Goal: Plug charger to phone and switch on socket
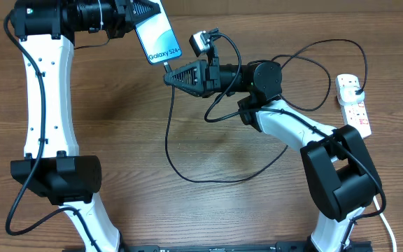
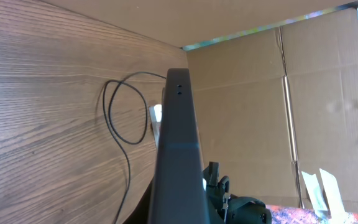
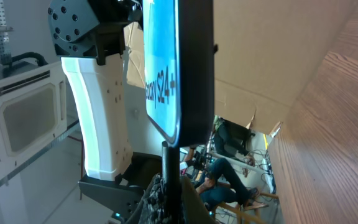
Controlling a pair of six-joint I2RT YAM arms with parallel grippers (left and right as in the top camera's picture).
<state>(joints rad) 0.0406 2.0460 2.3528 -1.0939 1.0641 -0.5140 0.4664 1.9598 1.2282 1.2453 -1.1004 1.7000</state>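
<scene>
The phone (image 1: 157, 33) has a light-blue screen with dark lettering and a black frame. The charger (image 1: 167, 143) is black. The socket (image 1: 356, 110) is white with reddish markings. The bench (image 1: 131, 119) is brown, wood-grained. Both arms (image 1: 45, 91) are white with black joints.

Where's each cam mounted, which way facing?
Overhead: above table, facing down; left arm, right arm, phone, socket.
Left wrist: on left arm, sighting along phone's edge toward table, charger cable; own body barely shows.
Right wrist: on right arm, looking past right end effector at phone's bottom edge; left arm behind.
Shared: phone in all three.
</scene>
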